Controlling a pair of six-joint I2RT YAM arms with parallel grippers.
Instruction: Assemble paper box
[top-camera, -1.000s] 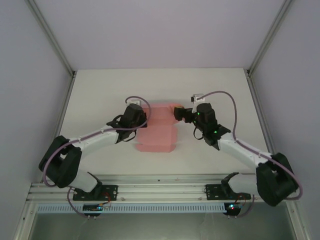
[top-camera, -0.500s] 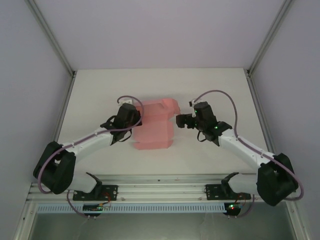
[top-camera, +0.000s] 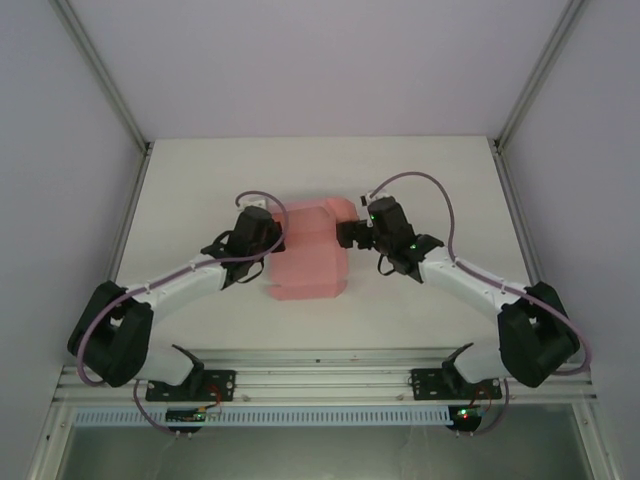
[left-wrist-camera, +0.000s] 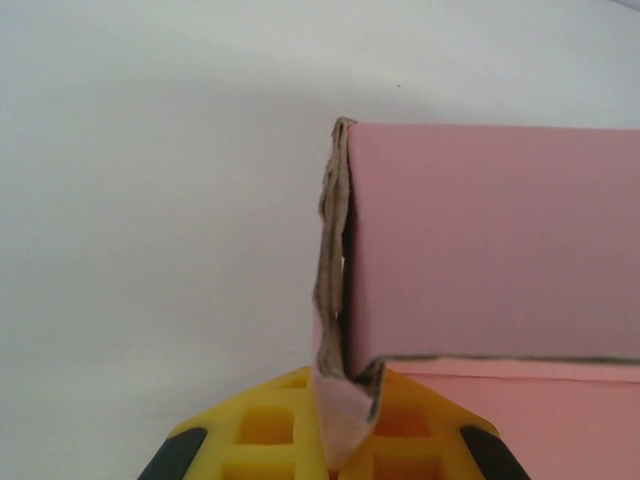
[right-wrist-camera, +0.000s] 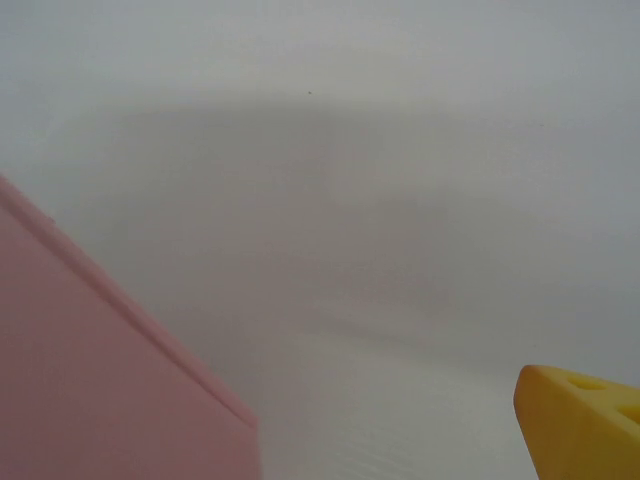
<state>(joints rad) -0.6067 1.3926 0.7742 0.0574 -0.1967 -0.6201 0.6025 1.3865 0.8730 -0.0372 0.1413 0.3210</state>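
While pale walls close in the white desk (top-camera: 430, 165) on three sides, metal posts (top-camera: 100, 75) run up from its far corners. Mid-desk lies the pink paper box (top-camera: 310, 262), partly folded, well apart from every desk edge, with bare surface beyond it and out to both sides. Left claw (top-camera: 272, 232) is clamped on a raised card wall at the box's left edge, pinched between its yellow fingers (left-wrist-camera: 250, 435). Right claw (top-camera: 346, 232) is at the box's far right corner, its fingers wide apart.

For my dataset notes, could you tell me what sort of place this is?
Likely a lab robot cell: white table, panels in aluminium framing, left arm and right arm bolted to a base rail.
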